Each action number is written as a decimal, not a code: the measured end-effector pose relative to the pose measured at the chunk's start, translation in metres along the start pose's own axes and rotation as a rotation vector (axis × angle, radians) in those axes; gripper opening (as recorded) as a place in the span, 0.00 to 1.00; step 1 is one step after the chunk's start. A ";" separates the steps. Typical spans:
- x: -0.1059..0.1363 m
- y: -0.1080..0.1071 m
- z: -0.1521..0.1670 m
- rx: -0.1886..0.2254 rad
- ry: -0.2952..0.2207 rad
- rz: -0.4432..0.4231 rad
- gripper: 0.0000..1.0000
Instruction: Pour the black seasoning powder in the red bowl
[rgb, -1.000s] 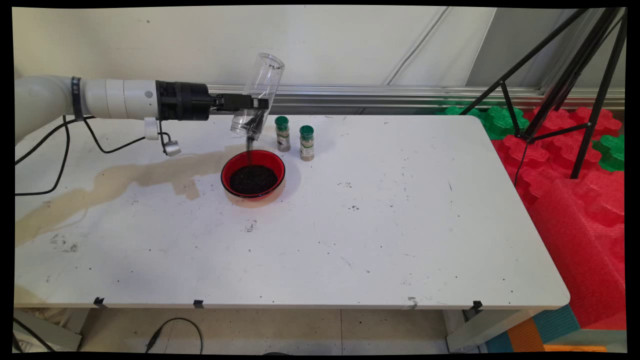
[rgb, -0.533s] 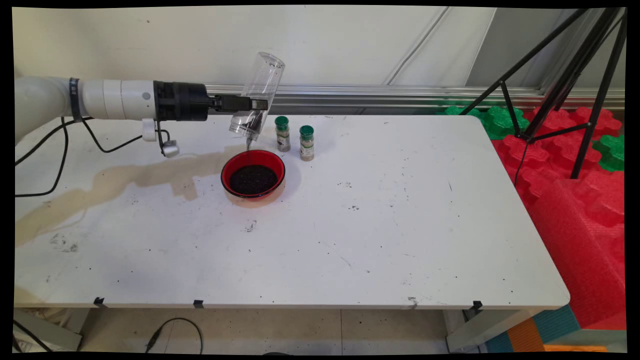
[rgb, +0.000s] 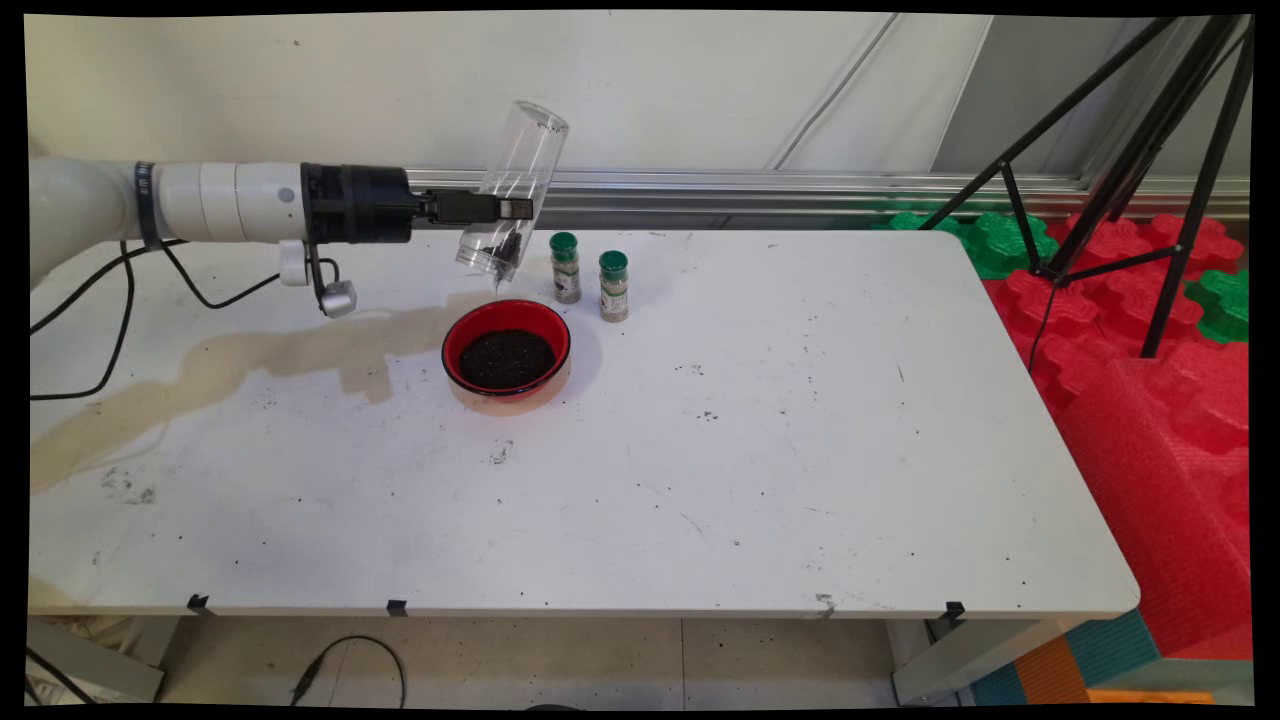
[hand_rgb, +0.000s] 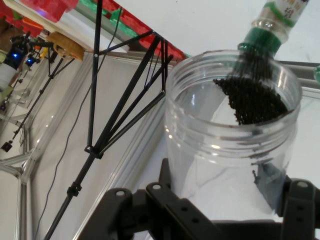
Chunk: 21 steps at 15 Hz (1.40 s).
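Clear plastic jar (rgb: 512, 190), tilted mouth-down over the red round bowl (rgb: 506, 347), is clamped between the fingers of the black gripper (rgb: 512, 208). The dark granule stream has thinned to a trickle versus a second ago; a small clump remains at the mouth. Two green-capped spice bottles (rgb: 589, 278) haven't moved.

One clear plastic jar (rgb: 512, 190) hangs tilted above one round red bowl (rgb: 506, 348) of dark grains. Two small green-capped spice bottles (rgb: 565, 267) (rgb: 613, 286) stand just right of the bowl, behind it. One white rectangular table (rgb: 780, 440) bears them. One black tripod (rgb: 1120, 170) stands beyond the table's right end.
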 end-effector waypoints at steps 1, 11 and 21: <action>0.001 0.000 -0.001 0.003 -0.004 0.000 0.00; 0.007 0.004 -0.002 0.025 -0.040 0.010 0.00; 0.015 0.009 0.006 0.027 -0.083 0.033 0.00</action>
